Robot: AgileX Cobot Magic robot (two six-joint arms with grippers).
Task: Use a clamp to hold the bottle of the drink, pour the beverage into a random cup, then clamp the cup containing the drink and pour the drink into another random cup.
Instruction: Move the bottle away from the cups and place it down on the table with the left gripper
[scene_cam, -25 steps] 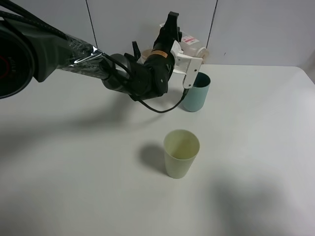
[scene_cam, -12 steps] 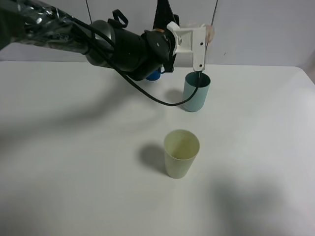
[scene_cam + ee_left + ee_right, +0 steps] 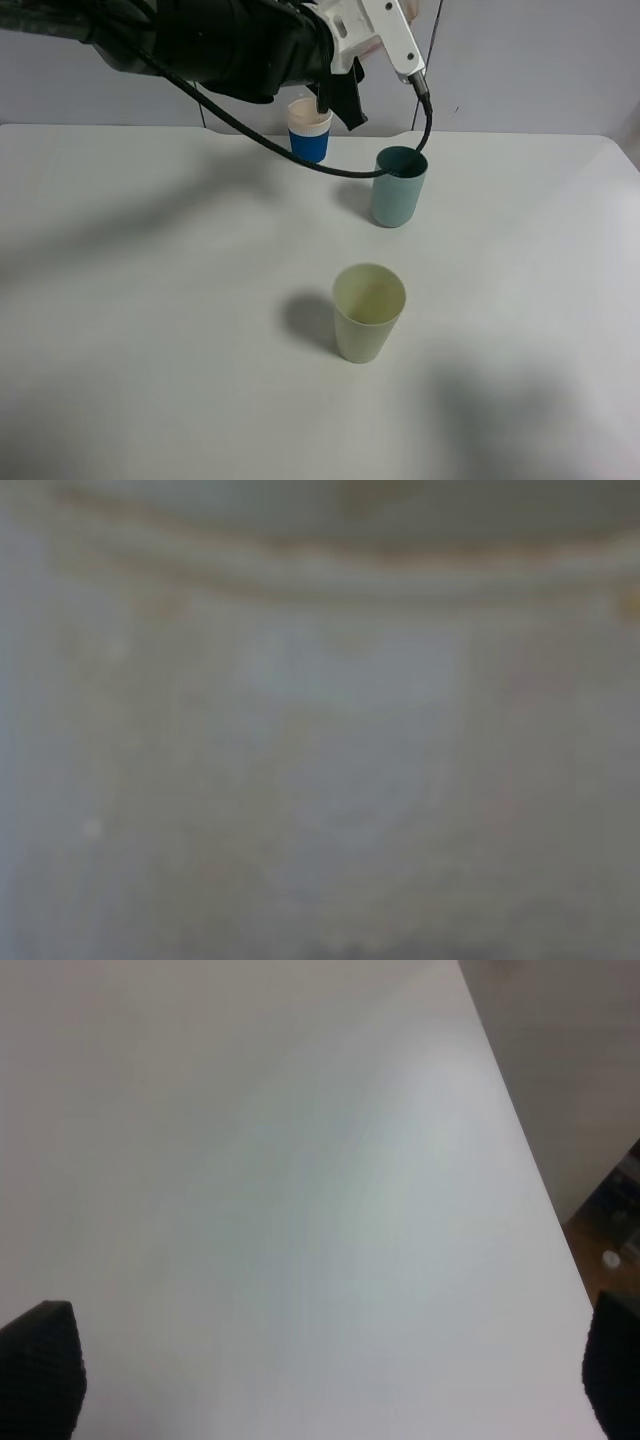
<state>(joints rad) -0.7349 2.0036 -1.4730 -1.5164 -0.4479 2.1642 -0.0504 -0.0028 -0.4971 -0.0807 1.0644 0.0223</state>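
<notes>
Lifted away from the teal cup (image 3: pixel 399 190), my left tool (image 3: pixel 352 82) now rides high at the back, pressed together on the bottle (image 3: pixel 320 740), which I take for the blur filling its camera; the pour looks finished. Meanwhile my right tool (image 3: pixel 325 1380) waits spread over the counter (image 3: pixel 300 1160).

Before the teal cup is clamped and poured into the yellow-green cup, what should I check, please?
1. Teal cup upright: ok.
2. Drink inside it: cannot tell, interior dark.
3. Yellow-green cup upright, apart from it: ok.
4. Right gripper open: ok.
5. Left gripper off the teal cup: ok, it is above.
6. Black cable clear of the teal rim: cannot tell, they overlap in the high view.
</notes>
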